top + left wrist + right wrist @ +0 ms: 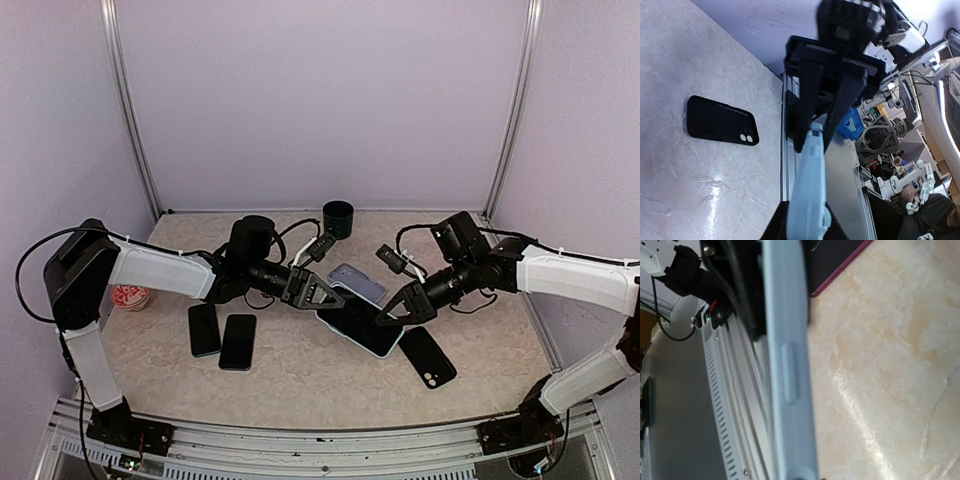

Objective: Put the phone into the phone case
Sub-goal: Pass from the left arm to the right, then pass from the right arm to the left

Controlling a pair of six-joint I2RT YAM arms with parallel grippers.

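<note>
The phone case [807, 190] is pale blue and thin. Seen edge-on in both wrist views, it has rounded corners and a long raised side button [790, 372]. From above, the dark face of the phone [360, 325] shows inside the pale rim, but whether it is fully seated cannot be told. The pair is held above the middle of the marbled worktop [300, 385], bridging the two arms. It is well clear of the surface. A grey-purple case [362, 282] lies just behind it, and a black case [428, 358] with two camera holes lies just beside its near right corner. Two black phones [204, 330] [238, 341] lie side by side to the left, well apart from it. A black cup [338, 218] stands at the back edge, and the metal front rail [320, 440] runs along the near edge, with bare worktop between it and the case. The left pincer [327, 298] is opening around the left end of the phone case. The right pincer [384, 319] has its fingers [807, 100] against both faces of the opposite end, narrowed onto it and grasping it.
</note>
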